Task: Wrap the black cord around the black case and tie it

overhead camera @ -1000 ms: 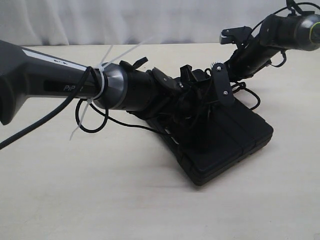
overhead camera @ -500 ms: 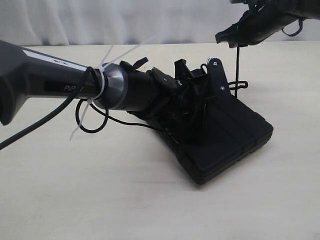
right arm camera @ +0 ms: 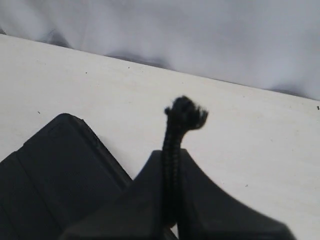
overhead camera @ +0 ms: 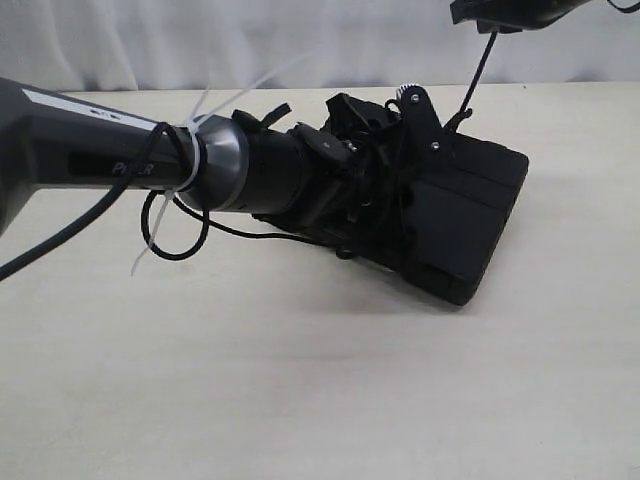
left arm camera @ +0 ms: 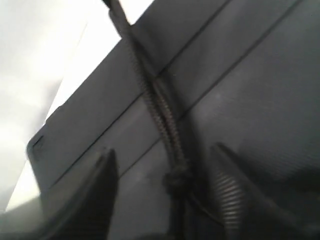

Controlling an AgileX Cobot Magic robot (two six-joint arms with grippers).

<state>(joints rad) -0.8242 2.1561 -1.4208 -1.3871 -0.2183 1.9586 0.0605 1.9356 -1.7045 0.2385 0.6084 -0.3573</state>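
Observation:
The black case [overhead camera: 470,220] lies on the table with its far end tipped up. The black cord [overhead camera: 478,75] runs taut from the case's upper edge to my right gripper [overhead camera: 490,20], high at the top right. That gripper [right arm camera: 172,152] is shut on the cord, and the frayed tip [right arm camera: 186,112] sticks out past its fingertips. My left gripper [overhead camera: 390,140] reaches over the case from the left. Its fingers [left arm camera: 100,175] stand apart over the ribbed case [left arm camera: 250,90], so it [left arm camera: 162,150] is open. A stretch of cord with a small knot [left arm camera: 175,181] lies between them.
A glossy robot cable [overhead camera: 175,250] loops under the left arm beside a white zip tie [overhead camera: 195,165]. A thin stretch of that cable runs over to the case on the pale table [overhead camera: 300,380]. A white curtain [overhead camera: 300,40] closes the back.
My right gripper shut on the cord and rose up and to the right, pulling it taut. The case's far end lifted. My left gripper's jaws opened.

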